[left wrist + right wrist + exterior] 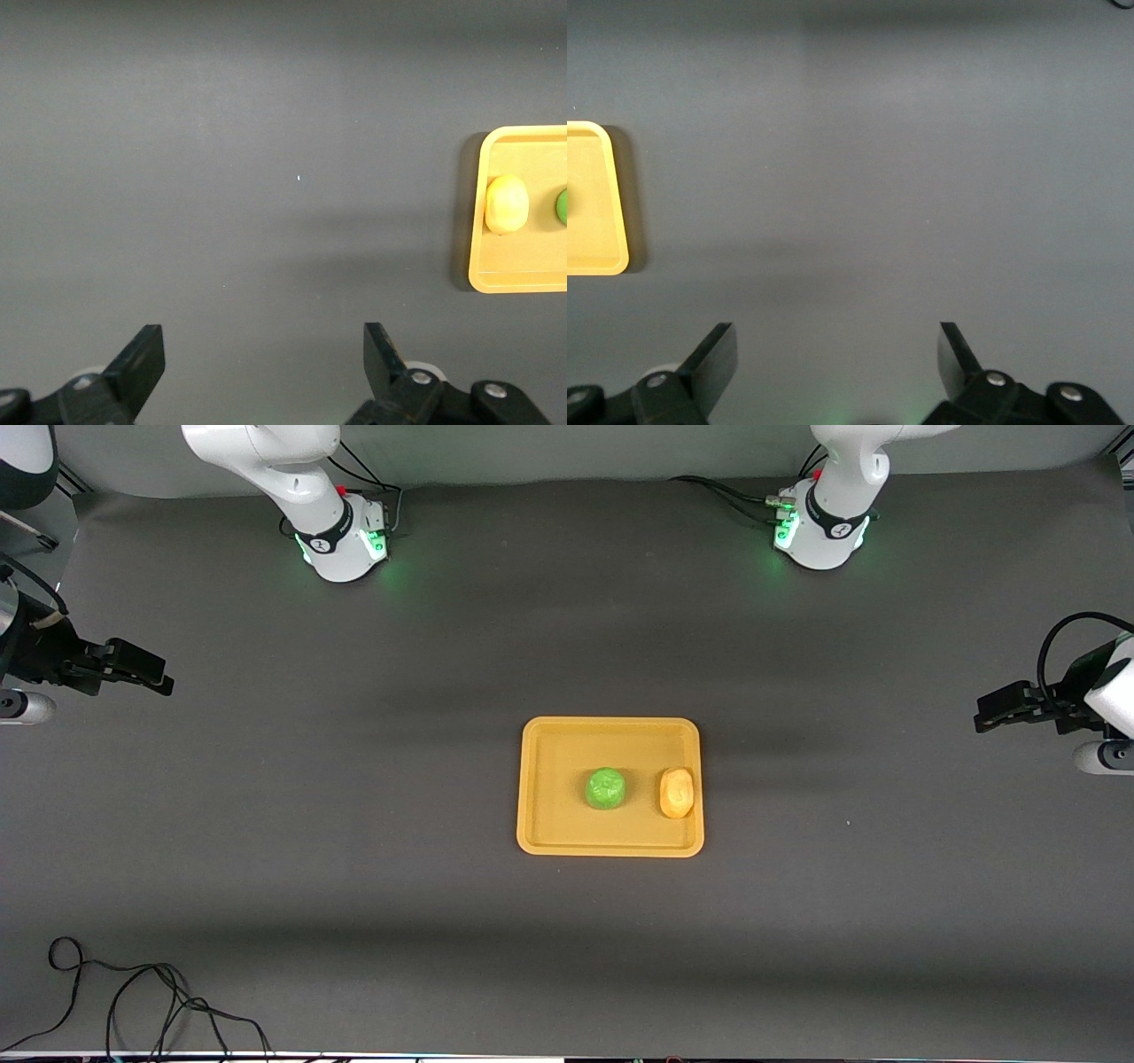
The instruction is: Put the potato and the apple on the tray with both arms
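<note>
The potato (676, 793) and apple (606, 788) lay on the tray (558, 744) mid-desk (354, 824), potato toward the left arm's end. Well apart from the tray, the left tool (982, 717) and right tool (164, 680) waited, fingers spread, empty.

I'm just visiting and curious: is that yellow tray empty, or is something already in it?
Not empty. The tray holds the green apple near its middle and the potato beside it, against the rim toward the left arm's end.
</note>
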Tool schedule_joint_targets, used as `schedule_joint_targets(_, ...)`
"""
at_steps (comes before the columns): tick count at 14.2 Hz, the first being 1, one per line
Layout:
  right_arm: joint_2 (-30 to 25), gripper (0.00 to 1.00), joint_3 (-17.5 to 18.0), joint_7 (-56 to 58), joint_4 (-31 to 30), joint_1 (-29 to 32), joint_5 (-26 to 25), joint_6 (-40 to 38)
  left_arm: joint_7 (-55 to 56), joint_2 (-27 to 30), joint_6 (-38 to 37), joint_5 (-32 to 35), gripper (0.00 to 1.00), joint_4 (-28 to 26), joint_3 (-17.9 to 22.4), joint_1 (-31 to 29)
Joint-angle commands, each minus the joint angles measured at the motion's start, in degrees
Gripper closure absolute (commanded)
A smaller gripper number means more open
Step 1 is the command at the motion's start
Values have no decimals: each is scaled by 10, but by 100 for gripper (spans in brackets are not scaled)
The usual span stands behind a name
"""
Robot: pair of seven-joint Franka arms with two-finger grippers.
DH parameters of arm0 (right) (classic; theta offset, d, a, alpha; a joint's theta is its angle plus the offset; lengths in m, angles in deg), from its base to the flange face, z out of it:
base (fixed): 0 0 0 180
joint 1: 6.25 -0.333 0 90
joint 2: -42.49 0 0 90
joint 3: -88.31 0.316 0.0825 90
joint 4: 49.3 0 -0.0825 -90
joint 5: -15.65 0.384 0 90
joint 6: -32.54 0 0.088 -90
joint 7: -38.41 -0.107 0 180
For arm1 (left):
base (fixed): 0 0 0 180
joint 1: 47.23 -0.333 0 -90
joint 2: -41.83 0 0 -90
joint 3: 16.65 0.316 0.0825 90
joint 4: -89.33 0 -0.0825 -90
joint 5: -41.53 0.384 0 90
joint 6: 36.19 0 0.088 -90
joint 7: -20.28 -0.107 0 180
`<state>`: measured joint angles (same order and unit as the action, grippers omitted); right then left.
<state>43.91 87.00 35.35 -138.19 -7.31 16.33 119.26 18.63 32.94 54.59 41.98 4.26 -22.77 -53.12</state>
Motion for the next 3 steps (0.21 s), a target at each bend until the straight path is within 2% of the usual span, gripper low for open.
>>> schedule_joint_targets(1, -8, 0, -4, 2, -8, 2, 2, 8, -5, 1, -12, 3, 0, 9, 4, 6)
schedule_joint_targets(3, -7, 0, -4, 2, -8, 2, 2, 8, -6, -1, -12, 3, 0, 9, 4, 4)
